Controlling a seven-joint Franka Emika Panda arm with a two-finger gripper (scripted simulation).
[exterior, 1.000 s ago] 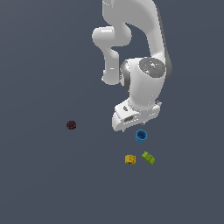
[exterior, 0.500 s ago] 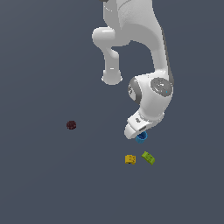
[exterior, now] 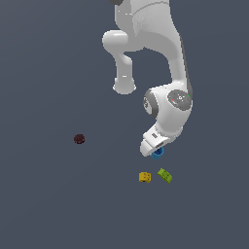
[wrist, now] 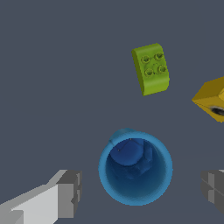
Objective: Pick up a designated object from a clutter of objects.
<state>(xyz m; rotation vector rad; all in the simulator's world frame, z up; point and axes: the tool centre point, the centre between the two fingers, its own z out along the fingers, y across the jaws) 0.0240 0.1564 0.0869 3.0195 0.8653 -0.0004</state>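
Note:
The bright blue cup (wrist: pixel 134 169) stands upright with its hollow top open, between my two fingers. One grey finger pad (wrist: pixel 70 193) is on one side and the other (wrist: pixel 213 187) on the opposite side, both apart from the cup. My gripper (wrist: pixel 140 192) is open. In the exterior view the cup (exterior: pixel 157 154) shows only as a blue sliver under my hand (exterior: pixel 151 146), which is low over the floor. The yellow block (exterior: pixel 144 177) and lime green block (exterior: pixel 165 175) lie just in front. The dark red ball (exterior: pixel 79 139) lies far toward the exterior view's left. The slim dark blue piece is not visible.
In the wrist view the lime green block (wrist: pixel 151 68) and the yellow block (wrist: pixel 213 99) lie a short way beyond the cup. The floor (exterior: pixel 58 204) is plain dark grey. The white arm (exterior: pixel 155 48) rises above the cup.
My hand has come down over the blue cup, which showed fully one second ago and is now mostly covered. The other objects have not moved.

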